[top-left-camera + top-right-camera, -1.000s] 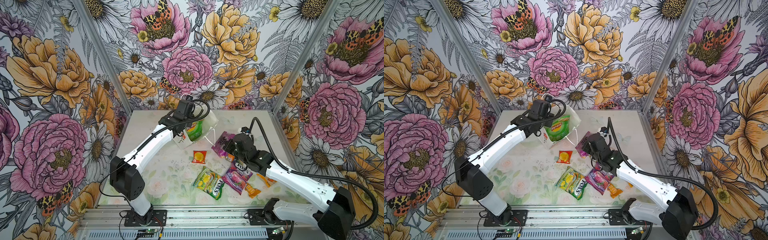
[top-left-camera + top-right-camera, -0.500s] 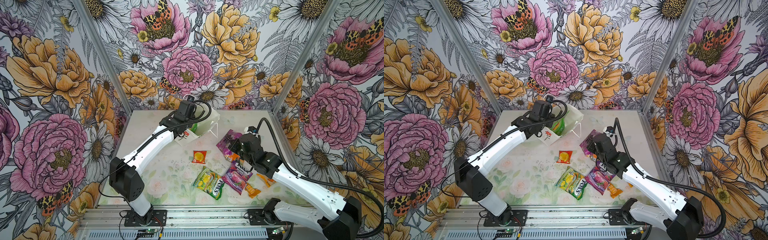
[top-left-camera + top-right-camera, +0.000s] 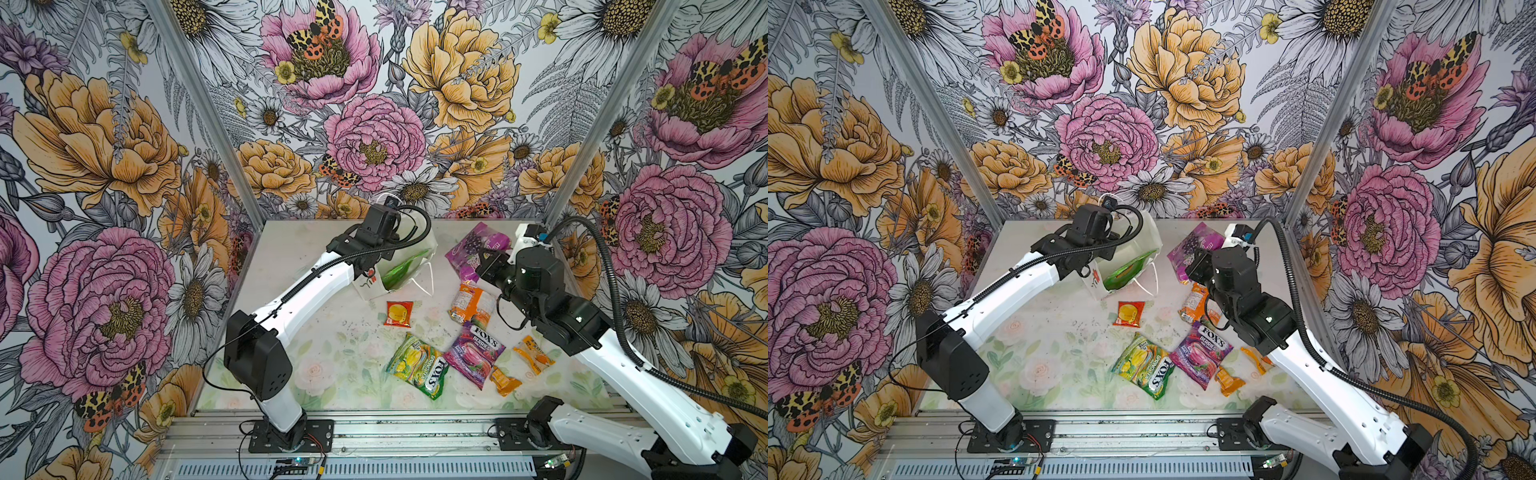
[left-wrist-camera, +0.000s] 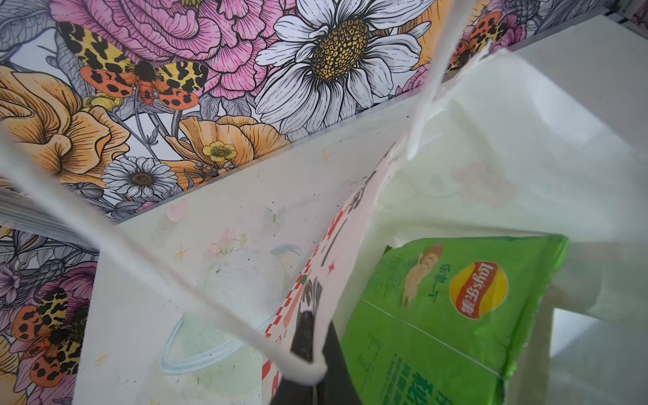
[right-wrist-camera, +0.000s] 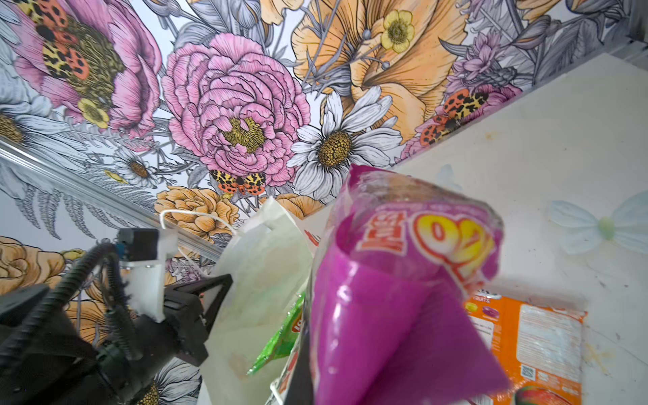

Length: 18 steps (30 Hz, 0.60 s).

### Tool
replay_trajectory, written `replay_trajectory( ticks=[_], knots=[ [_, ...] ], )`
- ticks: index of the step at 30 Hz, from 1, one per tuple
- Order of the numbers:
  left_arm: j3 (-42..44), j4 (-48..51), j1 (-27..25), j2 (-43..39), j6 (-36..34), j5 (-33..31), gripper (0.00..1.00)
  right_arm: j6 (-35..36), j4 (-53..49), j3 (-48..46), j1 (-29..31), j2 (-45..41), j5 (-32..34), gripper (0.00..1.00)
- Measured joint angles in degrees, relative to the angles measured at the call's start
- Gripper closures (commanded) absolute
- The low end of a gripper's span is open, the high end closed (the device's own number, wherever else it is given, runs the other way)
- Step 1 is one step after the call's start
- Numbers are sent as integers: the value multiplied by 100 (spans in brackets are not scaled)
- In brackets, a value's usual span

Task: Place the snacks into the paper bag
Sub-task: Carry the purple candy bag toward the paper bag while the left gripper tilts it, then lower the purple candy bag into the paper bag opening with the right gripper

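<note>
Lay's packet (image 4: 438,315) lies in the paper bag (image 4: 519,150).

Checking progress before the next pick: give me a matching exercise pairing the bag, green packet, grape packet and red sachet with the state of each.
Things:
1 bag
2 green packet
3 grape packet
4 red sachet

States:
A flat on the table
B in the right hand
C tilted, mouth open
D inside the bag

Pairs: 1-C, 2-D, 3-B, 4-A

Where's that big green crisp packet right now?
In both top views the green packet sits inside the paper bag, back centre of the table, left of the purple packet.
</note>
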<state>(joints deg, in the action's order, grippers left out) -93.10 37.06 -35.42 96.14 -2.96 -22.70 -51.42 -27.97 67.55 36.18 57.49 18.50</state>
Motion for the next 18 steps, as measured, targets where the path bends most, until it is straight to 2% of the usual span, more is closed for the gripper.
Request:
replay_trajectory(
  ticks=[6, 18],
  knots=[
    [-48, 37, -9, 2, 31, 72, 100, 57, 131, 549, 92, 286, -341, 100],
    [-184, 238, 7, 9, 247, 400, 100, -166, 879, 590, 404, 1390, -1464, 100]
  ],
)
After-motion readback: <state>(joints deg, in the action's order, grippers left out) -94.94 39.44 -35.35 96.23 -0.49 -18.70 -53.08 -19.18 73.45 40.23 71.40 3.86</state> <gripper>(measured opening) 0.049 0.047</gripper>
